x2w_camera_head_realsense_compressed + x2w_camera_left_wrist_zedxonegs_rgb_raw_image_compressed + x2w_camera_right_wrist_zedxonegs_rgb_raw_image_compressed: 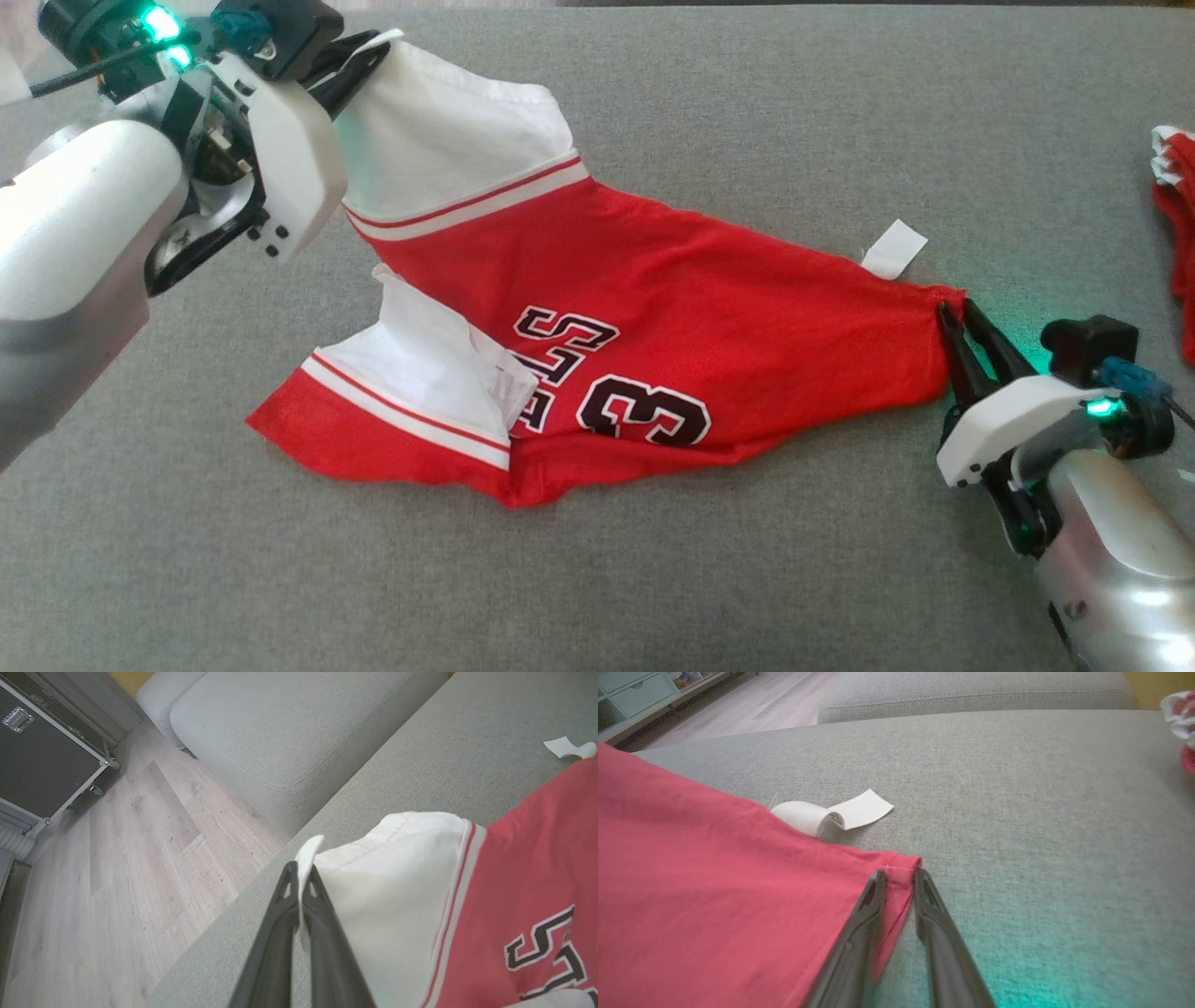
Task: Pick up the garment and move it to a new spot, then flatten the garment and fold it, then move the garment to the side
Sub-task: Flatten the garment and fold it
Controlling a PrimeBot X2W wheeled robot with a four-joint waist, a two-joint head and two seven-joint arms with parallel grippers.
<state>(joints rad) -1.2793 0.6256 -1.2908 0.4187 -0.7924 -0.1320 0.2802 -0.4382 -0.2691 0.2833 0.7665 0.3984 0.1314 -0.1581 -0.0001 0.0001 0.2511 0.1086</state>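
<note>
A red garment point(653, 308) with white sleeves, striped red-and-white trim and black-and-white lettering and numerals is spread, rumpled, across the grey cushion point(653, 579). One white sleeve is raised off the surface, its edge pinched between the closed jaws of the left gripper point(359, 61). At the opposite hem corner, beside a curled white label point(893, 248), the right gripper point(957, 322) is set astride the red cloth, its jaws narrowly parted.

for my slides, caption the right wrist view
Right gripper straddling a corner of the red jersey on a grey cushion
</note>
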